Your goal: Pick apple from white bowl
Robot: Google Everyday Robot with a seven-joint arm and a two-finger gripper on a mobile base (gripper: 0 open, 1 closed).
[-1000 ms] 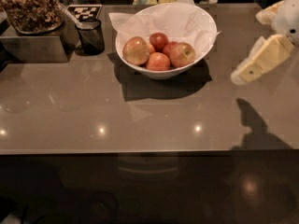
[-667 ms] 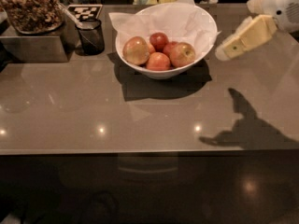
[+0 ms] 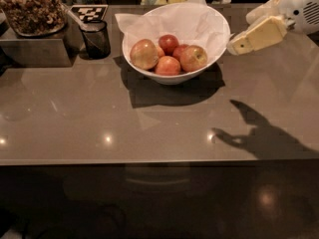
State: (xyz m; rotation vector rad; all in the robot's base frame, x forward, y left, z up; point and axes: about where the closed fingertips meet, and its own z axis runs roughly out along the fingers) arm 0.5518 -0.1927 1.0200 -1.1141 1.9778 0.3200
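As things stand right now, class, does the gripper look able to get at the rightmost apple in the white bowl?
Probably yes. The gripper hangs outside the right rim of the white bowl, and the apple lies uncovered on that side. Nothing stands between them, though other apples crowd its left.

I can read no words or numbers. The only sign is a black-and-white checkered marker [image 3: 88,12], probably a fiducial tag, behind the dark mesh cup [image 3: 96,38]. The gripper [image 3: 240,38] hovers just right of the white bowl [image 3: 172,77].
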